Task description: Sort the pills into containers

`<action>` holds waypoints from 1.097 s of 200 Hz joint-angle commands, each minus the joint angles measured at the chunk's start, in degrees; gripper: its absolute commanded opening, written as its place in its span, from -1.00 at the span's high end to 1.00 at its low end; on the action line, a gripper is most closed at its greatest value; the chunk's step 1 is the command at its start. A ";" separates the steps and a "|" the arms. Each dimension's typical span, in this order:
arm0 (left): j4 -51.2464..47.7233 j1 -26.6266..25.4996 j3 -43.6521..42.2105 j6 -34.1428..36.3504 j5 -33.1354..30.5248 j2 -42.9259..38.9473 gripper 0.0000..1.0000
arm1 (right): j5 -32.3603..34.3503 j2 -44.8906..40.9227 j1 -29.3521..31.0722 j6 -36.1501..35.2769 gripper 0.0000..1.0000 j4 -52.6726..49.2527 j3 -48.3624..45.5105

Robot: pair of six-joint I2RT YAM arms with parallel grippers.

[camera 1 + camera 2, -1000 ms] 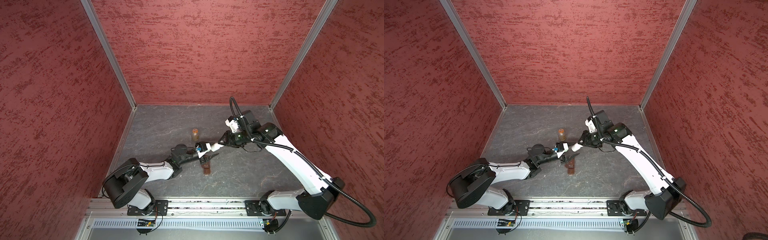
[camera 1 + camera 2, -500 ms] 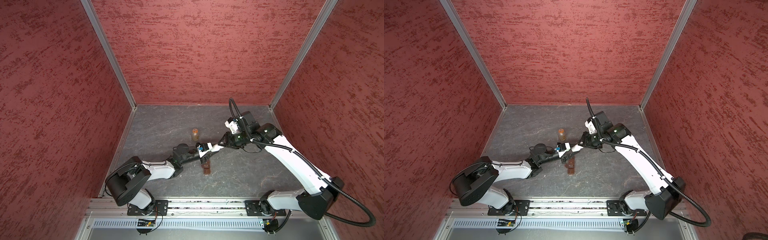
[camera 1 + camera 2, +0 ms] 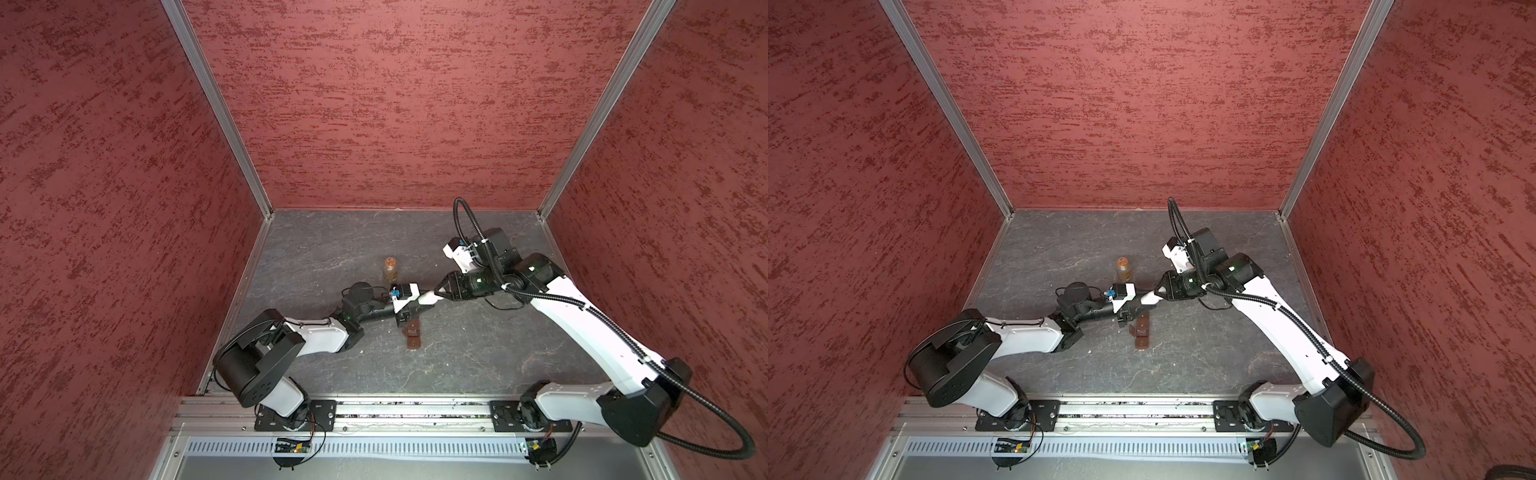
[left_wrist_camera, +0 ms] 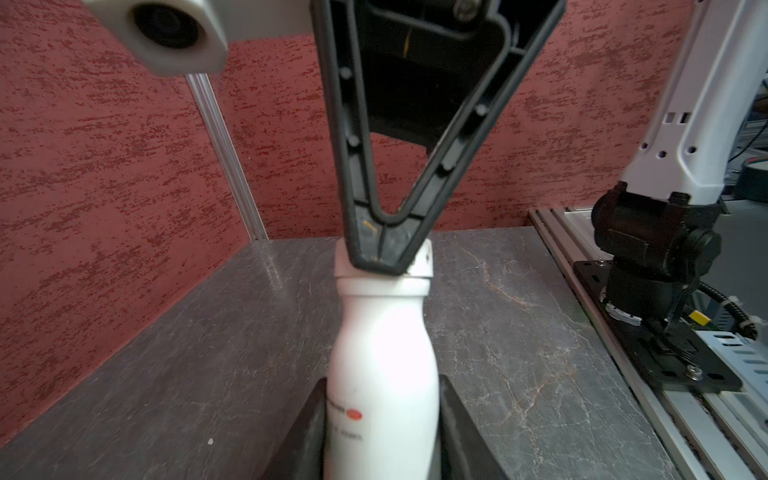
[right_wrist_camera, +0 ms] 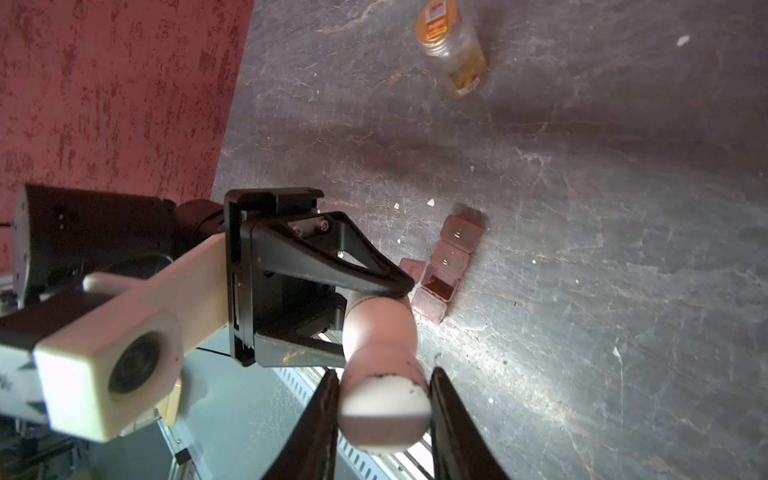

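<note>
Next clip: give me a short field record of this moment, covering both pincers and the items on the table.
left pincer: shut on white bottle, at its body
right pincer: shut on the bottle's cap end
pill box: on the table, one cell lid open
pills: few whitish bits loose near the box
jar: orange lid, upright, standing apart

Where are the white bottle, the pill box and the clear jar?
white bottle [image 4: 382,365]: left wrist view, its body.
pill box [image 5: 449,258]: right wrist view, a middle cell.
clear jar [image 5: 459,58]: right wrist view, its side.
</note>
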 commanded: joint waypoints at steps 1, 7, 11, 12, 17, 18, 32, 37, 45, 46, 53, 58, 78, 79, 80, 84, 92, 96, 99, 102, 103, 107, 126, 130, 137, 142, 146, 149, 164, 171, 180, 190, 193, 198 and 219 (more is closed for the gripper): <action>2.86 2.42 -0.67 -3.51 1.74 0.87 1.00 | -2.33 -4.06 0.31 -9.71 0.47 -1.67 -1.73; 2.84 2.48 -0.63 -3.53 2.20 1.12 1.00 | -2.45 -4.43 0.36 -10.54 0.42 -1.64 -2.06; 3.06 2.46 -0.62 -3.66 2.47 1.37 1.00 | -2.50 -4.48 0.43 -10.82 0.36 -1.64 -2.19; 3.10 2.43 -0.62 -3.66 2.55 1.44 1.00 | -2.50 -4.49 0.39 -10.93 0.35 -1.64 -2.26; 3.48 2.41 -0.70 -3.93 2.64 1.74 1.00 | -2.50 -4.50 0.36 -11.11 0.28 -1.73 -2.40; 3.57 2.41 -0.71 -4.01 2.67 1.85 1.00 | -2.46 -4.50 0.36 -11.16 0.27 -1.73 -2.42; 6.54 2.37 -1.35 -4.81 2.54 2.92 1.00 | -2.48 -4.17 0.37 -10.81 0.09 -1.82 -2.05; 7.78 2.40 -1.67 -5.09 2.27 3.29 1.00 | -2.48 -4.08 0.35 -10.36 -0.03 -1.75 -1.77; 9.69 2.26 -2.21 -5.26 1.38 4.00 1.00 | -1.90 -4.11 0.38 -8.98 -0.16 -1.35 -1.11; 9.93 2.20 -2.21 -5.29 1.21 4.03 1.00 | -1.80 -4.13 0.37 -8.78 -0.16 -1.32 -1.02; 11.29 2.02 -2.64 -5.03 -0.15 4.53 1.00 | -0.66 -4.12 0.28 -6.97 -0.21 -1.40 -0.16; 12.19 1.80 -2.89 -4.61 -1.39 4.74 1.00 | -0.09 -3.92 0.20 -5.63 -0.25 -1.67 0.77; 15.56 0.54 -4.25 -1.41 -7.42 5.89 1.00 | 0.74 -3.19 -0.63 0.47 -0.28 -2.26 5.50; 15.72 0.42 -4.33 -1.26 -7.67 5.94 1.00 | 0.79 -3.19 -0.62 0.82 -0.28 -2.26 5.71; 15.93 0.32 -4.36 -1.14 -7.97 6.01 1.00 | 0.77 -3.18 -0.70 1.18 -0.28 -2.26 5.95; 16.59 0.16 -4.49 -0.54 -8.98 6.30 1.00 | 1.03 -3.12 -0.79 2.62 -0.28 -2.05 6.67; 18.07 -0.48 -4.81 0.77 -11.50 6.91 1.00 | 1.67 -3.03 -1.02 5.92 -0.26 -1.70 7.89; 18.91 -0.77 -5.04 1.60 -13.01 7.22 1.00 | 2.21 -2.94 -1.19 7.53 -0.25 -1.64 8.36; 19.59 -1.03 -5.14 2.27 -14.15 7.45 1.00 | 2.67 -2.88 -1.36 8.82 -0.24 -1.64 8.65; 20.18 -1.38 -5.25 3.00 -15.26 7.75 1.00 | 3.28 -2.77 -1.54 10.13 -0.22 -1.76 8.92; 20.40 -1.46 -5.31 3.10 -15.63 7.84 1.00 | 3.55 -2.71 -1.60 10.71 -0.22 -1.79 9.05; 21.31 -1.85 -5.49 4.10 -17.14 8.19 1.00 | 4.26 -2.58 -1.85 12.33 -0.19 -2.04 9.44; 21.59 -4.31 -5.04 10.19 -24.42 9.06 1.00 | 5.68 -0.90 -2.88 19.82 -0.10 -3.11 10.38; 21.58 -4.82 -4.79 11.63 -25.82 9.37 1.00 | 5.67 -0.58 -3.04 21.05 -0.09 -3.10 10.31; 21.59 -5.56 -4.41 13.78 -27.91 9.90 1.00 | 5.91 -0.07 -3.24 23.21 -0.07 -3.13 10.14; 21.59 -6.09 -4.10 15.16 -29.42 10.22 1.00 | 6.24 0.22 -3.44 24.54 -0.05 -3.01 9.89; 21.59 -6.49 -3.78 16.09 -30.57 10.56 1.00 | 6.51 0.35 -3.53 25.70 -0.05 -2.77 9.60; 21.61 -6.72 -3.51 16.99 -31.35 10.83 1.00 | 6.59 0.43 -3.58 26.43 -0.04 -2.56 9.36; 21.59 -7.52 -2.48 20.25 -33.70 11.84 1.00 | 7.43 0.83 -4.05 28.73 -0.02 -1.95 8.46; 21.64 -7.74 -2.01 21.21 -34.51 12.24 1.00 | 7.58 0.99 -4.26 29.36 -0.02 -1.76 7.94; 21.59 -7.78 -1.52 21.97 -34.89 12.64 1.00 | 7.18 1.29 -4.46 29.82 -0.02 -1.27 7.08; 21.59 -7.76 -1.05 22.66 -35.16 13.14 1.00 | 6.43 1.69 -4.64 30.32 -0.02 -0.32 5.59; 21.59 -7.78 -0.92 22.83 -35.24 13.27 1.00 | 6.09 1.77 -4.71 30.50 -0.02 0.02 5.12; 21.59 -7.72 -0.61 23.06 -35.25 13.49 1.00 | 5.47 1.93 -4.72 30.63 -0.02 0.68 4.40; 21.59 -7.82 -0.11 23.46 -35.60 14.24 1.00 | 3.84 2.61 -4.82 30.96 -0.02 2.23 2.63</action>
